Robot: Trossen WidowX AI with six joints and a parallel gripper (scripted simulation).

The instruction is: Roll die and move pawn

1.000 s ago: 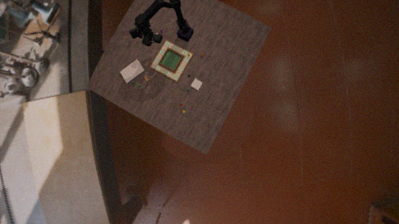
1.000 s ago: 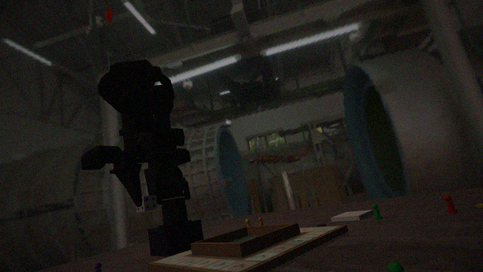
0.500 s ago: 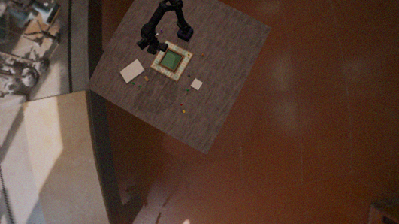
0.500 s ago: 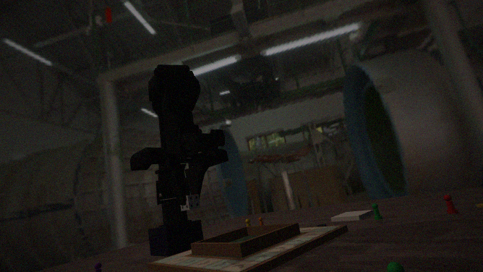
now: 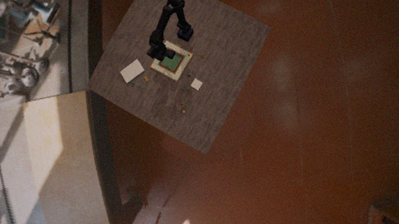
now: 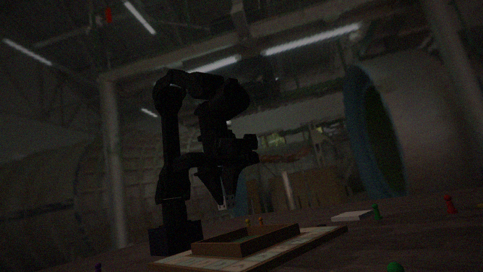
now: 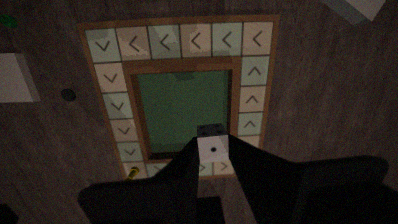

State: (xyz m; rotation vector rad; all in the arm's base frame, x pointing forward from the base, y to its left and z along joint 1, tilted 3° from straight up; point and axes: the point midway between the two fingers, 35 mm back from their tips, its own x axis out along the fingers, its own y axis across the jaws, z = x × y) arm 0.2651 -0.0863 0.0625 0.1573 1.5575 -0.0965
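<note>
Above the near edge of the board (image 7: 177,95), the gripper (image 7: 213,150) is clamped on the die (image 7: 213,148), a single-pip face turned to the wrist camera. In the exterior view the die (image 6: 222,207) hangs well above the tray (image 6: 246,239).

Risks, as judged:
- The die sits over the tray's wooden rim and the bottom row of arrow squares, not over the green felt (image 7: 182,110). Release here and it may strike the rim and bounce out onto the squares or the table.
- A yellow pawn (image 7: 133,173) lies or stands at the board's bottom-left corner square, near the fingers. A stray bounce or a low sweep of the arm could shift it before any count is made.
- A drop from this height may send the die over the far wall; too low and it may not roll.

Surface: grey wood-grain table (image 5: 218,67), with two white slabs (image 5: 132,71) and small coloured pawns scattered about it, all to be left alone.

Room: dim industrial hall, strip lights overhead, a large round tunnel mouth behind, red-brown floor.
</note>
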